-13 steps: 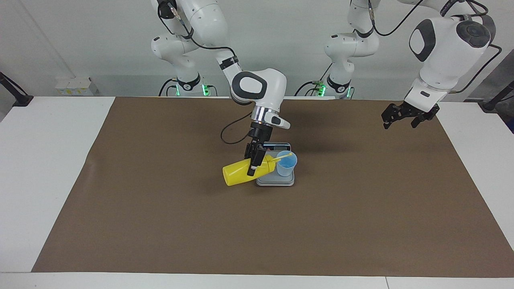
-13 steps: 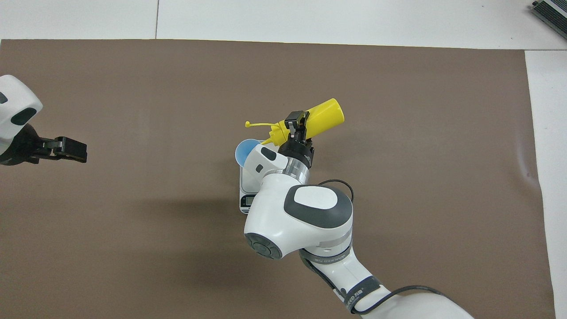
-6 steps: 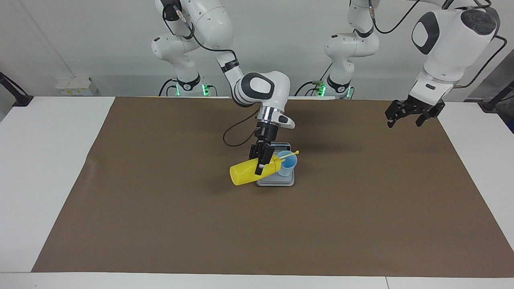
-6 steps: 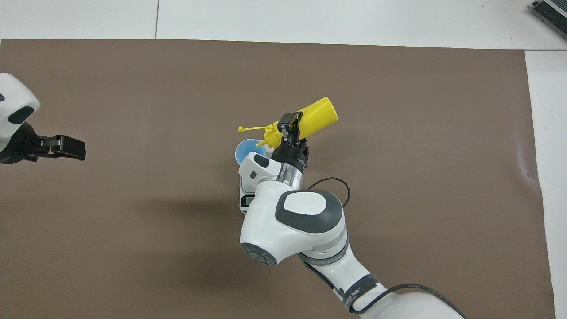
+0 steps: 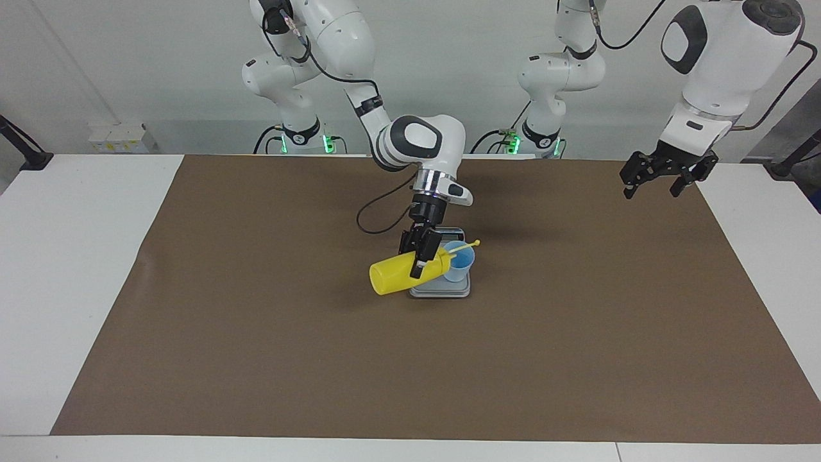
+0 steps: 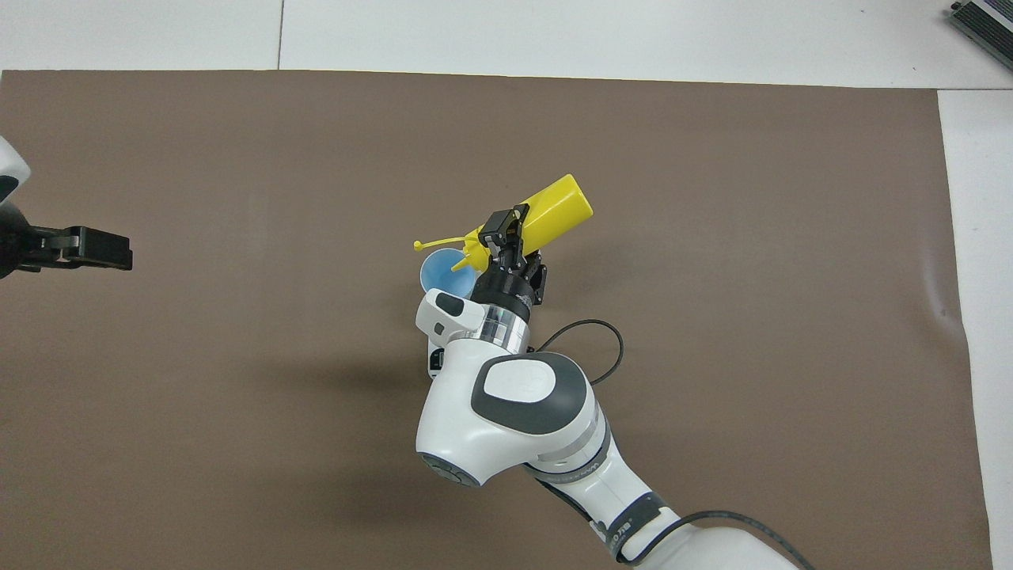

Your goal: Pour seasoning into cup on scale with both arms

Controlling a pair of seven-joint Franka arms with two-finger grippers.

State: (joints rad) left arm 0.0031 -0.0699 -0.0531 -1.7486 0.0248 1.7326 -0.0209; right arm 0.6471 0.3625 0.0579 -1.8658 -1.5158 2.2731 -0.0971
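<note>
The right gripper (image 5: 417, 258) clamps the bottle (image 5: 401, 273), tipped nearly flat, nozzle at the rim of the cup (image 5: 459, 262) on the scale (image 5: 440, 289) mid-table. Tilt gently — keep the nozzle inside the rim. The left gripper (image 5: 664, 174) waits, fingers wide, over the mat's edge.

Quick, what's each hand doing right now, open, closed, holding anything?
Left hand: open, empty, up over the mat at its own end of the table.
Right hand: closed on the yellow bottle, tipped toward the blue cup.
</note>
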